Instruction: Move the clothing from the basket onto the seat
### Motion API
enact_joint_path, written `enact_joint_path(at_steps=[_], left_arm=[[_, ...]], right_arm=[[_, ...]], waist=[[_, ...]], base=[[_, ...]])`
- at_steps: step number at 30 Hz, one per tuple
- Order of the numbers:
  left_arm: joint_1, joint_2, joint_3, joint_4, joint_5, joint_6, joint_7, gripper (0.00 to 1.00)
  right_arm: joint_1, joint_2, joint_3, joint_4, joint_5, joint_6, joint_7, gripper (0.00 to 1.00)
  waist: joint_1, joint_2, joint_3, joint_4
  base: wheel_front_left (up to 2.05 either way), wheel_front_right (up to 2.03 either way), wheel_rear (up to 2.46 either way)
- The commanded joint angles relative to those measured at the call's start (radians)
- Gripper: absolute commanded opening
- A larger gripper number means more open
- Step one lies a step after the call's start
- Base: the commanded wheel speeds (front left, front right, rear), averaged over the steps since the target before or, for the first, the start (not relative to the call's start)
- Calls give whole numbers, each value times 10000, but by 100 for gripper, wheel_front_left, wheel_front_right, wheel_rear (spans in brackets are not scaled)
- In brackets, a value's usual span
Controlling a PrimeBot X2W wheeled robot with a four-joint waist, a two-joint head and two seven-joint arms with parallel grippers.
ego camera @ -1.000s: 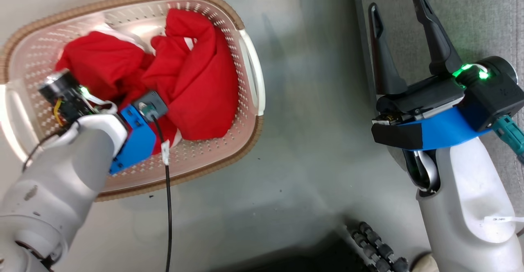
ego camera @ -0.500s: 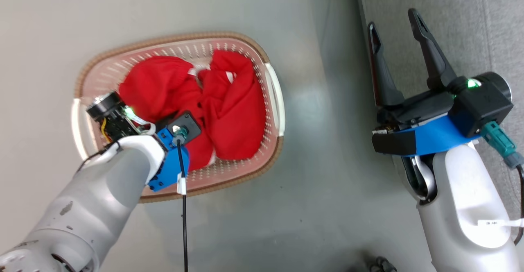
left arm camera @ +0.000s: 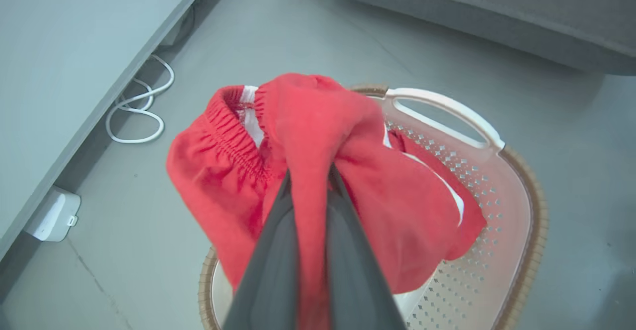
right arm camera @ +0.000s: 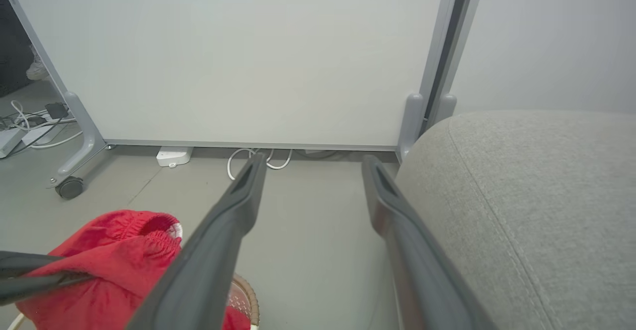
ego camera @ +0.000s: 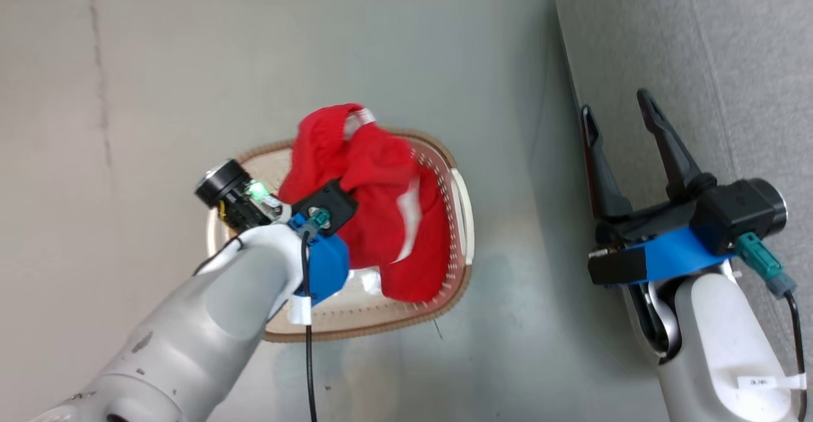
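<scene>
Left wrist view is showing the red clothing [left arm camera: 223, 181] hanging in a bunch from the left gripper [left arm camera: 309, 176], whose two dark fingers [left arm camera: 278, 250] are pinching a fold of the fabric between them, with an elastic waistband and white trim turning up at the top of the bunch. Whether one garment or two are hanging there is not telling from these views. The cloth is draping over the cream perforated basket [left arm camera: 539, 220], its lower folds dangling inside the brown rim, beside the white side handle [left arm camera: 442, 106]. In the head view the clothing [ego camera: 375, 218] is covering much of the basket [ego camera: 381, 326], which is sitting on the grey floor [ego camera: 190, 60], apart from the grey woven seat [ego camera: 698, 60] that is running along the right edge. The right gripper [ego camera: 615, 104] is hovering over the near edge of that seat with its fingers spread wide and nothing between them. From the right wrist view the right gripper [right arm camera: 312, 161] is pointing toward a pale partition panel [right arm camera: 248, 56] standing on a caster wheel [right arm camera: 69, 188], with the seat [right arm camera: 546, 196] curving up at the right and the red bunch [right arm camera: 114, 250] showing at the lower left. A looped white cable [left arm camera: 144, 116] and a small white power box [left arm camera: 52, 215] are lying on the floor along the panel's foot.
</scene>
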Motion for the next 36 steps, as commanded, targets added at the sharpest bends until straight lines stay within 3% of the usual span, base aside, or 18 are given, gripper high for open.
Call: enact_joint_path(at_steps=[1, 18, 36], left_arm=[[268, 125, 283, -467, -77, 118, -46, 0], [1494, 216, 2713, -3667, -90, 663, -50, 0], [2382, -87, 3704, -4477, 261, 518, -51, 0]], right_arm=[[254, -76, -30, 79, -25, 1, 0, 100], [1673, -83, -177, 479, 97, 1, 0, 100], [2969, -64, 30, 677, 288, 1, 0, 100]], waist=[[1, -1, -741, 350], [1, -1, -3174, 815], [1, -1, -4790, 1135]], base=[[0, 0, 0], [0, 0, 0], [0, 0, 0]])
